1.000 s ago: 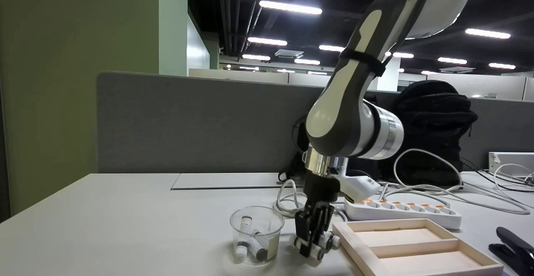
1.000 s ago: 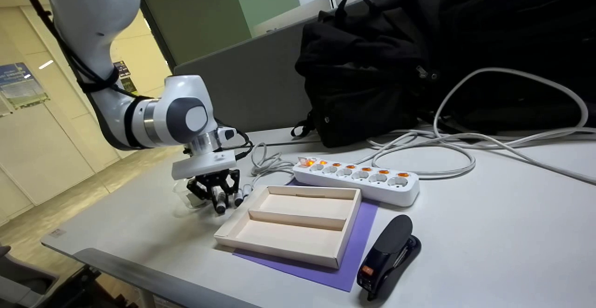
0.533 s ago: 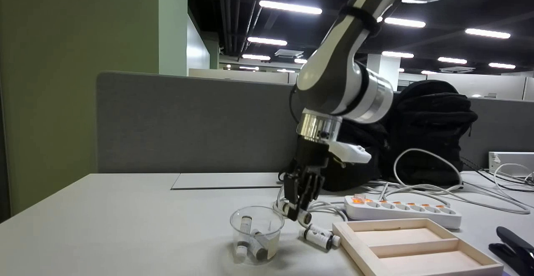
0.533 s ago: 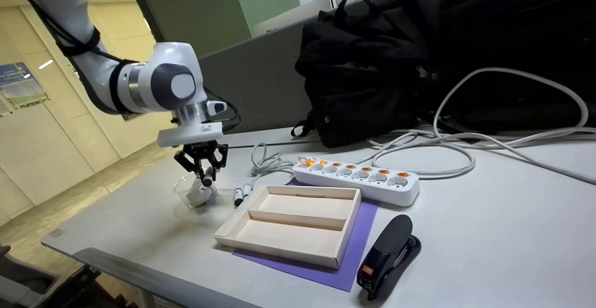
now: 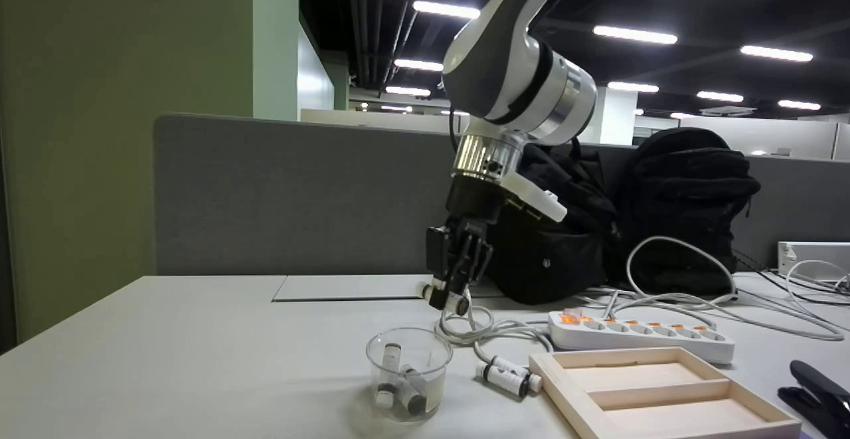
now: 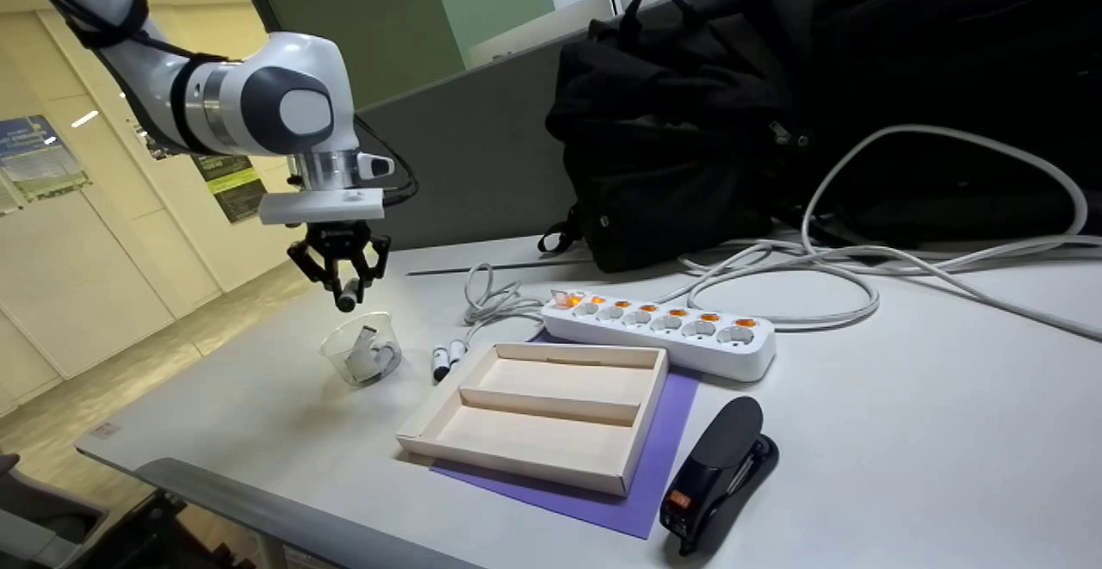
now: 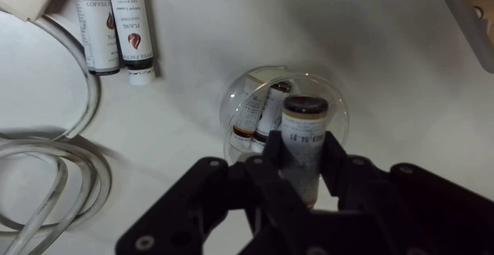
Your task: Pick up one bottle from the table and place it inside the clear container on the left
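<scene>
My gripper (image 7: 303, 149) is shut on a small bottle (image 7: 304, 129), its two fingers on either side of the label. In both exterior views the gripper (image 5: 449, 296) (image 6: 348, 292) holds this bottle (image 5: 457, 304) (image 6: 348, 298) in the air. The clear container (image 5: 373, 367) (image 6: 334, 350) stands on the table (image 5: 265, 352), lower than the gripper. Several bottles (image 5: 390, 359) lie inside it. In the wrist view the held bottle covers part of the container (image 7: 339, 120). Two more bottles (image 7: 135, 27) (image 7: 101, 35) lie side by side on the table.
A pale wooden tray (image 5: 564, 386) stands right beside the loose bottles, on a purple sheet (image 6: 663, 457). A white power strip (image 6: 663, 332) and coiled cables (image 5: 478, 336) lie behind. A black stapler (image 6: 719, 474), backpacks (image 5: 684, 213) and a grey partition (image 5: 319, 200) also show.
The gripper has lifted the bottle from the table beside the two loose bottles. It has moved up and toward the container side. The container and loose bottles have stayed in place.
</scene>
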`<control>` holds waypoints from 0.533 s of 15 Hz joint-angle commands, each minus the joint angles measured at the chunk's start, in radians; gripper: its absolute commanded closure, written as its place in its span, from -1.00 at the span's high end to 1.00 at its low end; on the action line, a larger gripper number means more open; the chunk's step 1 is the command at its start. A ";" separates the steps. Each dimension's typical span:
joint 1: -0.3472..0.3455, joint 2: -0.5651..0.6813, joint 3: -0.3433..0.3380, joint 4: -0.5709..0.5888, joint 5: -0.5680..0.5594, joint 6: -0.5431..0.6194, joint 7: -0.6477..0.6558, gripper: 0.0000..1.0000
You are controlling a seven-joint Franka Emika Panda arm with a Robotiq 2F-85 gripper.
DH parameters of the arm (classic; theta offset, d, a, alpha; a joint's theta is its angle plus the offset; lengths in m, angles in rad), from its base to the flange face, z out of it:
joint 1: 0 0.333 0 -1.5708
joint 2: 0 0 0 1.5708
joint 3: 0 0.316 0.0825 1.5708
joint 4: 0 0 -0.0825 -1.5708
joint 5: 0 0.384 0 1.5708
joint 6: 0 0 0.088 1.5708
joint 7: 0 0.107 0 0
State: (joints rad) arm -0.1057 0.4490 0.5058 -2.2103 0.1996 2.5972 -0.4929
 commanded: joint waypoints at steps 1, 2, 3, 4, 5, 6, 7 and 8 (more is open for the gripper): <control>0.034 0.062 -0.036 0.059 0.023 -0.023 -0.057 -0.85; 0.033 0.088 -0.034 0.077 0.027 -0.024 -0.078 -0.85; 0.032 0.110 -0.031 0.093 0.031 -0.029 -0.093 -0.85; 0.026 0.135 -0.021 0.112 0.044 -0.039 -0.114 -0.85; 0.028 0.153 -0.021 0.125 0.048 -0.041 -0.125 -0.39; 0.024 0.167 -0.017 0.137 0.052 -0.049 -0.138 0.09; 0.022 0.178 -0.017 0.145 0.057 -0.057 -0.142 0.12; 0.020 0.182 -0.017 0.152 0.063 -0.068 -0.149 0.14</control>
State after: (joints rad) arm -0.0820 0.6014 0.4859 -2.1100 0.2364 2.5775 -0.6135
